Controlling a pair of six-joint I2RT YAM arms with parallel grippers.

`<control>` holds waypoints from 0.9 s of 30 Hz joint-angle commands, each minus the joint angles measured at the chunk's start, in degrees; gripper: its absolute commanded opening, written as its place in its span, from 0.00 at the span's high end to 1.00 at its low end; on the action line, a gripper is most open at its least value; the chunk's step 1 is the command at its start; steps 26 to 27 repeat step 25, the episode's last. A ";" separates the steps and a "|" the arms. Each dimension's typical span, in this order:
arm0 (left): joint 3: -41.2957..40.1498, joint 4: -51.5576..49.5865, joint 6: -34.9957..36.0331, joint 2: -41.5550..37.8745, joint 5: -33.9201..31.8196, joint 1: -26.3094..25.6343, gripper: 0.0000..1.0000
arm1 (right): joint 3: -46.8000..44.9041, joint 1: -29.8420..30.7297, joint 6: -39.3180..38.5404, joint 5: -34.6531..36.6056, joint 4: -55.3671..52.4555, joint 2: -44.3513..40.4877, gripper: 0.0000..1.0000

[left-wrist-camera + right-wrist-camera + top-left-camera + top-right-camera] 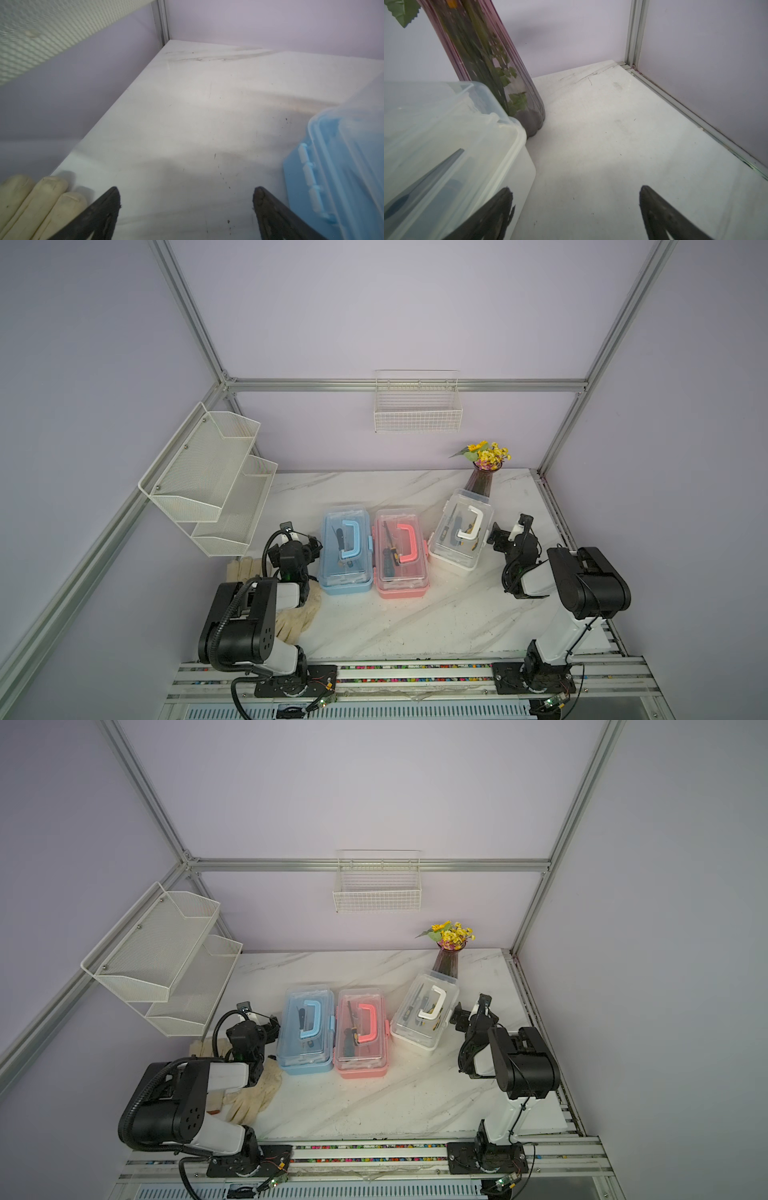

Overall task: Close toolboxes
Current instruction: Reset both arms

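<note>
Now, three toolboxes stand on the marble-patterned table (415, 626). In both top views the blue toolbox (345, 551) and the pink toolbox (400, 552) sit side by side near the middle, their long sides touching or very nearly so. Each has its clear lid down and its handle lying flat on top. The white toolbox (460, 533) stands apart to the right and a little farther back, turned at an angle, with its lid down too. Tools show through all three lids. Whether the latches are snapped shut I cannot tell.

A dark vase (482, 483) of yellow flowers (488, 452) stands just beside the far corner of the white toolbox.

The left gripper (186, 190) sits low, just left of the blue toolbox, on its hinged side. Its fingers are spread wide with only bare table between them. Pale gloves (297, 616) lie at the left edge, partly under that arm.

The right gripper (575, 190) sits low, just right of the white toolbox. Its fingers are wide apart too and hold nothing. One finger is close against the box wall; whether it touches I cannot tell.

A wire basket (417, 414) hangs on the far wall and a two-tier mesh shelf (208, 477) hangs on the left wall.
</note>
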 commanded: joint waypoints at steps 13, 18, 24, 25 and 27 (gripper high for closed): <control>-0.83 11.80 3.05 1.97 1.24 -1.89 0.00 | 0.23 0.54 -1.29 -0.10 3.12 -0.35 0.03; -0.97 13.23 2.94 2.91 0.76 -1.89 0.00 | 0.14 0.54 -1.30 -0.10 3.18 -0.36 0.03; -1.06 13.46 3.07 2.98 0.53 -1.98 0.00 | 0.20 0.54 -1.25 -0.10 3.11 -0.35 0.03; -1.21 13.54 3.11 2.74 0.49 -1.99 0.00 | 0.24 0.54 -1.25 -0.10 3.08 -0.39 0.03; -1.21 13.54 3.11 2.74 0.49 -1.99 0.00 | 0.24 0.54 -1.25 -0.10 3.08 -0.39 0.03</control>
